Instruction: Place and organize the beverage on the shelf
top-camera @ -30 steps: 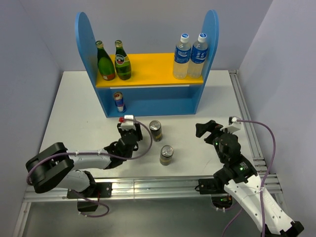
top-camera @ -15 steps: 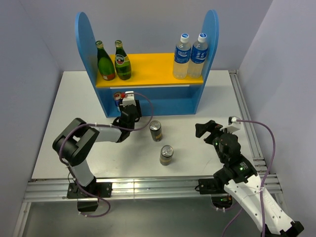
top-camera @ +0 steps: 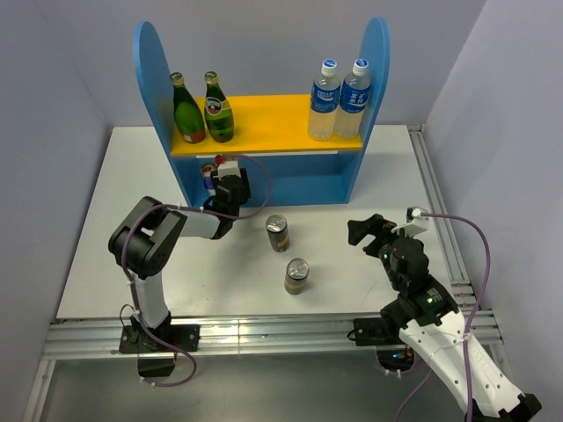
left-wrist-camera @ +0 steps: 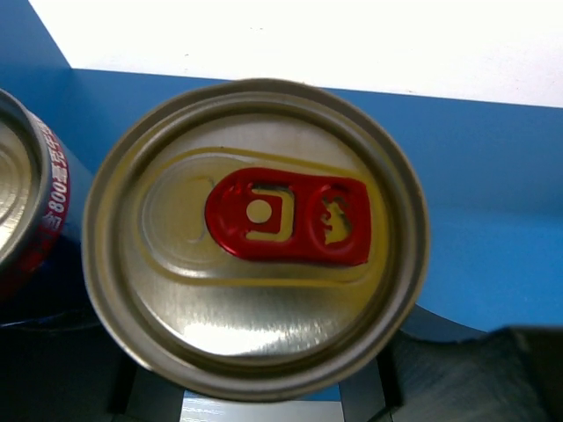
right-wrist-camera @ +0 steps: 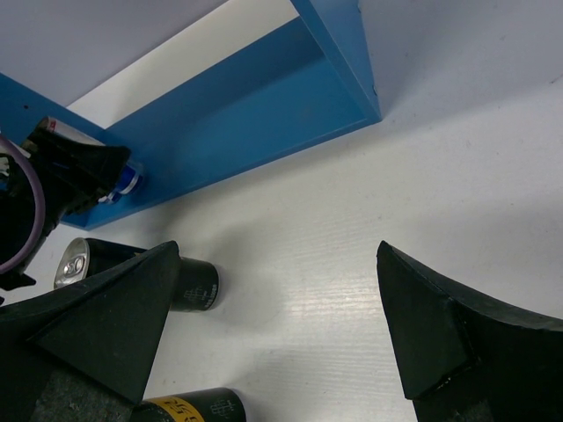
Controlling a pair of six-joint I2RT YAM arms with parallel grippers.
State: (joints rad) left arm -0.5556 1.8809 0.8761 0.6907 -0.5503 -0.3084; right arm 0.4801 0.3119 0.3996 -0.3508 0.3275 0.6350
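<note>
Your left gripper point(top-camera: 217, 173) pinches a slim can point(left-wrist-camera: 255, 237) in the far-left lower level of the shelf point(top-camera: 290, 180), beside a blue can point(left-wrist-camera: 35, 211). Your right gripper point(right-wrist-camera: 277, 259) hangs spread above the white table point(top-camera: 132, 220), pale walls point(top-camera: 53, 70) around

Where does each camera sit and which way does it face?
Top external: above, behind the bases, looking down on table and shelf; both arms show.
Left wrist: straight down onto the red-tabbed can the left gripper holds inside the shelf; its fingers barely show.
Right wrist: forward over the table toward the shelf, between the open right gripper's fingers.
Shared: top and right wrist both show two dark cans.
</note>
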